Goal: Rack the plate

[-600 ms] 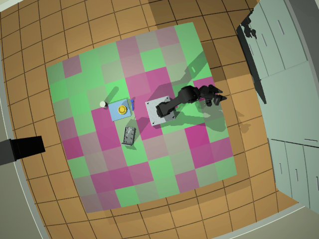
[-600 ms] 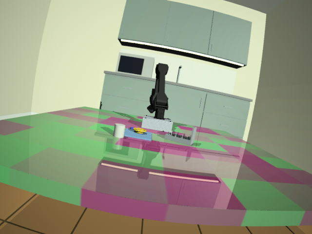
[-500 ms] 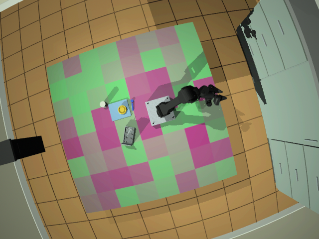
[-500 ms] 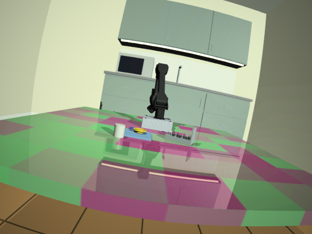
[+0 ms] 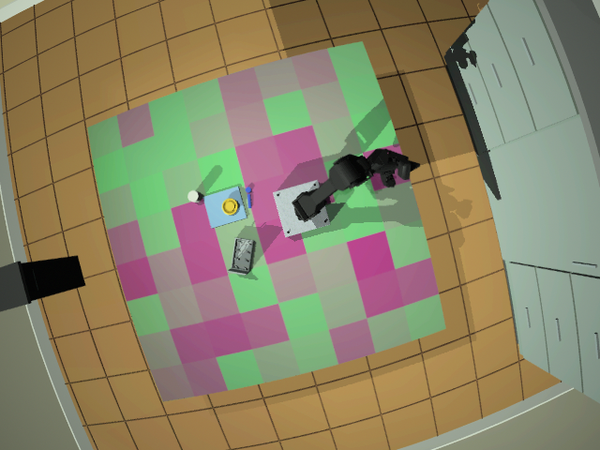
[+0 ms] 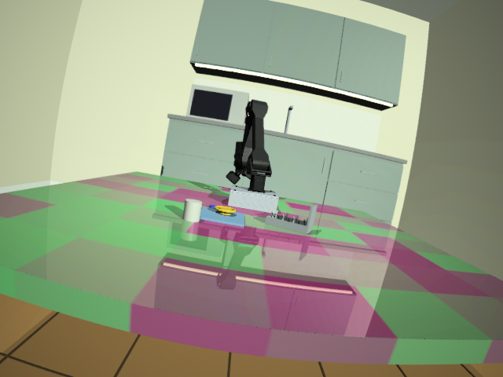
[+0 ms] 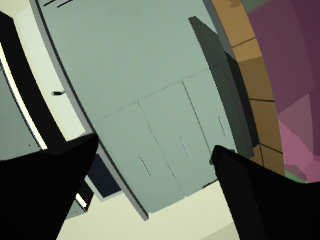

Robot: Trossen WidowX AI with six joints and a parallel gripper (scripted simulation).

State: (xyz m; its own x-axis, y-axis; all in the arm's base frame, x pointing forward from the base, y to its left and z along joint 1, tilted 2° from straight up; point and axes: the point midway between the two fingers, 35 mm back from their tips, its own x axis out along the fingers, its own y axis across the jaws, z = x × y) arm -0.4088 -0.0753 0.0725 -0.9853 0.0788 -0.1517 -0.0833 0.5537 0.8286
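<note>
The yellow plate (image 5: 230, 206) (image 6: 225, 209) lies flat on a light blue mat (image 5: 216, 217) (image 6: 221, 219). The grey dish rack (image 5: 240, 269) (image 6: 312, 214) stands apart from the mat, with nothing in its slots. My gripper (image 5: 409, 169) (image 7: 156, 146) is open and holds nothing. It is on the far side of the arm's base (image 5: 286, 215) (image 6: 251, 199) from the plate and rack, raised and pointing at the kitchen cabinets. The wrist view shows neither plate nor rack.
A white cup (image 5: 193, 196) (image 6: 192, 210) stands next to the mat. A small blue object (image 5: 248, 195) lies along the mat's edge nearest the base. Cabinets and a microwave (image 6: 211, 104) stand beyond the checkered table.
</note>
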